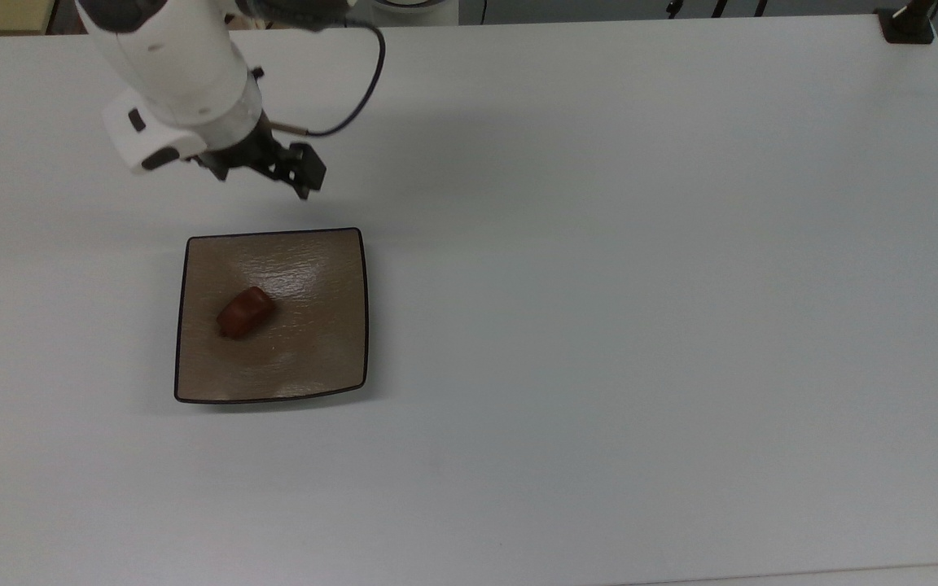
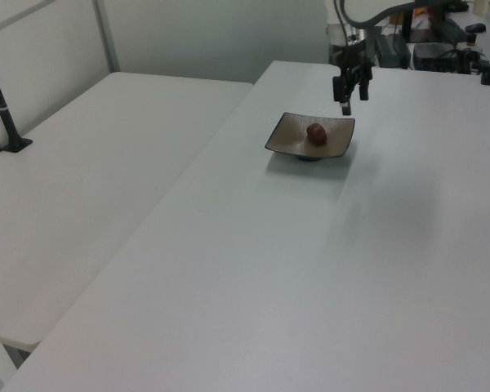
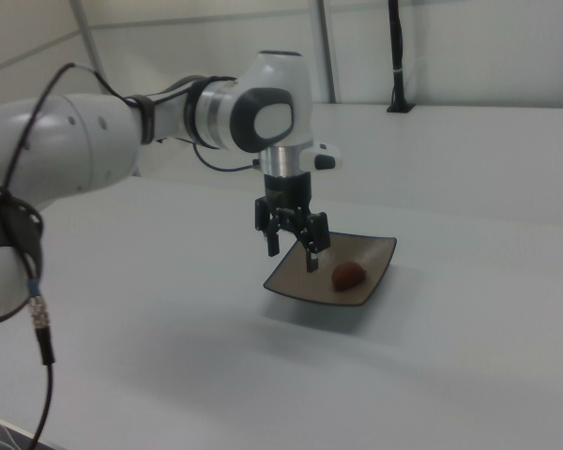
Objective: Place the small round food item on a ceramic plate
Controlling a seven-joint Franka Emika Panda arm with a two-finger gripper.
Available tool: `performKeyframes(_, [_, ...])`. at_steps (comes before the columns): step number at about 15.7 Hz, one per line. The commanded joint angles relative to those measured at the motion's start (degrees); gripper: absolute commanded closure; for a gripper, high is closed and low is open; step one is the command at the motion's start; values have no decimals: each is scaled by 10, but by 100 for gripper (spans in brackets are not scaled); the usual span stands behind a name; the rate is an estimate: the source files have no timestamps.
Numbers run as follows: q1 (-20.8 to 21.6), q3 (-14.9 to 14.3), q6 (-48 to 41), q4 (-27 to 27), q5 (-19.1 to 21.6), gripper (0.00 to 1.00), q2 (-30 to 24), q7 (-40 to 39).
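The gripper (image 1: 261,169) (image 2: 351,96) (image 3: 293,251) hangs in the air above the ceramic plate (image 1: 322,358) (image 2: 287,139) (image 3: 291,284), past its far edge in the top view, fingers pointing down and spread apart with nothing between them. The white wrist rises straight above it, and in the right view the arm bends back from there toward the right view's left.
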Motion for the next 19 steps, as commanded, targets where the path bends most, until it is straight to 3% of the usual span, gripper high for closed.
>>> performKeyframes(1, [0,2,34,-168,-49,0,-135,-27])
performKeyframes(4, [7,-3,148,-278,-42,0,-221,-24])
performKeyframes(6, [23,-5,177,-317,-34,0,-256,-19])
performKeyframes(12, [51,-12,176,-311,51,0,-274,-16])
performKeyframes(19, [69,-12,131,-274,46,0,-240,-12])
